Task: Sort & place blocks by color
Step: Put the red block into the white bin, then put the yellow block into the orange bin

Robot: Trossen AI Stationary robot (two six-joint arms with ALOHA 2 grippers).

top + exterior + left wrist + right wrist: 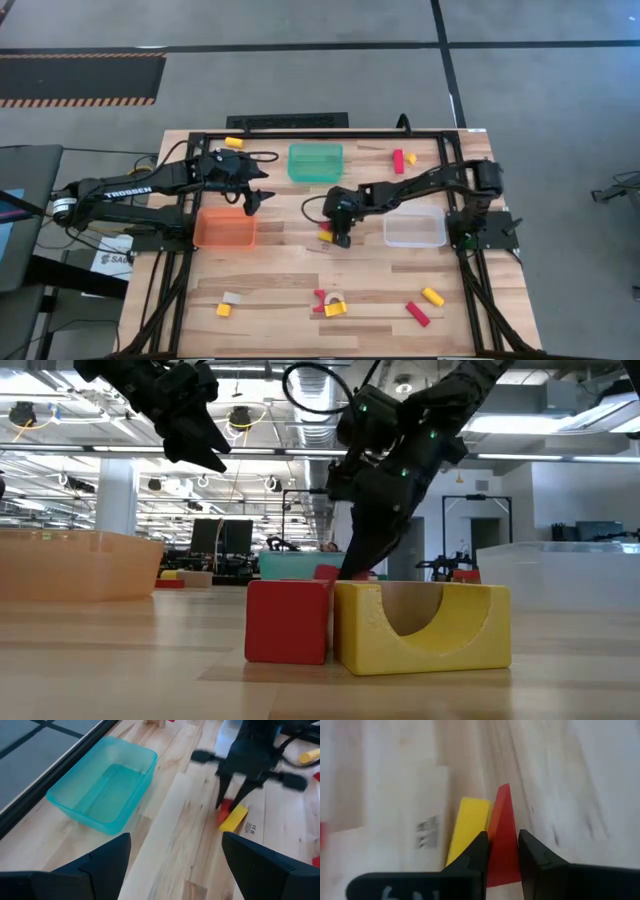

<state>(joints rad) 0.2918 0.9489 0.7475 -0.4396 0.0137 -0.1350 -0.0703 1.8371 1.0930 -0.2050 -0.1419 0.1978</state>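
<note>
Even, bright overhead light falls on the wooden table [300, 285], with only short, soft shadows under the arms. In the low view, ceiling lamps glow at upper left, the near red block [287, 620] and yellow arch block [425, 625] are sharp, and the room behind is hazy. Both wrist views are soft, but the teal bin [102, 787] looks fairly clear, and the right wrist view is washed pale at its edges.

- The right gripper [341, 237] is down at mid-table, fingers closed around a red wedge [501, 840]; a yellow bar [468, 822] lies touching that wedge on one side, while the other side is bare wood.
- The teal bin [315, 161], orange bin [224, 228] and clear bin [415, 227] ring this spot.
- The left gripper [259, 196] hangs open above the table, between the orange and teal bins.
- Near the front edge, the red block [288, 621] and yellow arch [421, 624] stand touching, with open board around them.
</note>
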